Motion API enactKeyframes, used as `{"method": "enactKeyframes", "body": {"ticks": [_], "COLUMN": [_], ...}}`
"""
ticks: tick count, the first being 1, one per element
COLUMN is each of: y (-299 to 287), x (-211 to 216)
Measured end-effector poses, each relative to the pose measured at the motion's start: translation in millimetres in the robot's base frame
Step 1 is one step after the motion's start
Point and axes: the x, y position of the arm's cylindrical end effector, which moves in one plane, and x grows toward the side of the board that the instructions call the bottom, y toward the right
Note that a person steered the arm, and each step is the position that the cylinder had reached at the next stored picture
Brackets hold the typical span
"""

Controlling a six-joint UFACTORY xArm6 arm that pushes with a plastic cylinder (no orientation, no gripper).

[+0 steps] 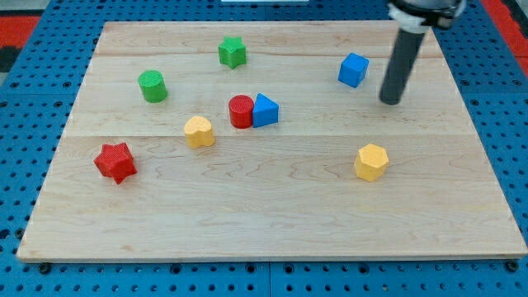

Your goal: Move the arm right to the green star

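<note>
The green star (233,52) lies near the view's top, left of centre, on the wooden board (272,214). My tip (391,101) is at the lower end of the dark rod, far to the right of the star and a little lower in the view. It stands just right of and slightly below the blue cube (353,70), not touching it.
A green cylinder (153,86) lies left of the star. A red cylinder (241,111) touches a blue triangular block (266,110) at the centre. A yellow block (199,131), a red star (115,162) and a yellow hexagonal block (371,162) lie lower.
</note>
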Motion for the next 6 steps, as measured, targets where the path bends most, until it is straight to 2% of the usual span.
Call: {"method": "enactKeyframes", "body": {"ticks": [1, 2, 3, 5, 6], "y": [35.1, 46.5, 29.6, -131.6, -148.3], "x": [-17.4, -43.1, -87.2, -99.3, -100.9]}}
